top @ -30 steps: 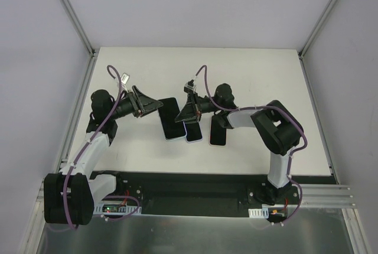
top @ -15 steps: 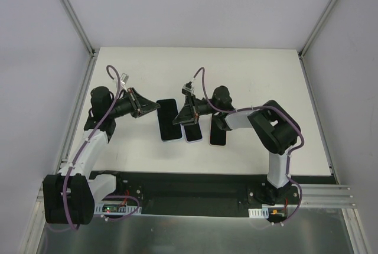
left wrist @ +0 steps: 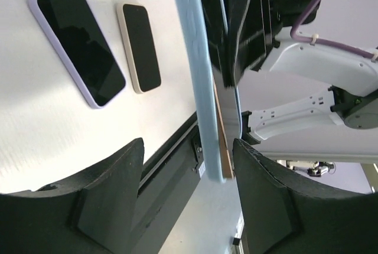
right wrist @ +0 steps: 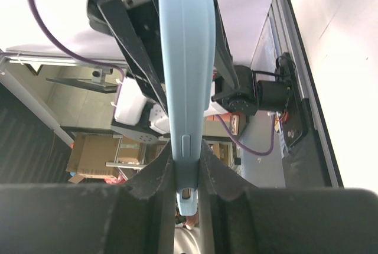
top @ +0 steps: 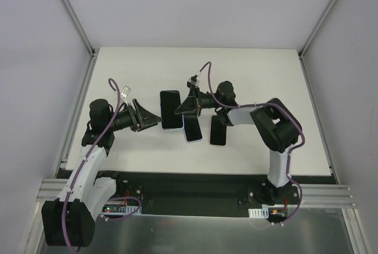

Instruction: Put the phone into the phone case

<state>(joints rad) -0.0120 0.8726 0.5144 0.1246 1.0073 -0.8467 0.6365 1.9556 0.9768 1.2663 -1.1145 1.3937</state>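
Note:
My right gripper (top: 184, 106) is shut on the edge of a light blue phone case (top: 171, 109) and holds it off the table, dark face up. The right wrist view shows the fingers (right wrist: 155, 178) clamped on the case's thin blue edge (right wrist: 183, 59). I cannot tell if a phone sits in it. My left gripper (top: 152, 120) is open just left of the case. In the left wrist view (left wrist: 188, 165) the case's edge (left wrist: 201, 88) stands ahead between the spread fingers, untouched. A purple-cased phone (top: 192, 129) and a cream-edged phone (top: 218, 130) lie flat on the table.
The white table (top: 266, 88) has a black strip along its near edge (top: 195, 180). Grey walls and rails close in the left, back and right sides. The purple-cased phone (left wrist: 80, 44) and the cream-edged phone (left wrist: 140, 47) also show in the left wrist view.
The right gripper has carried the blue case toward the far side, off the purple-cased phone. The left gripper has drawn back toward the near side and stands apart from the case.

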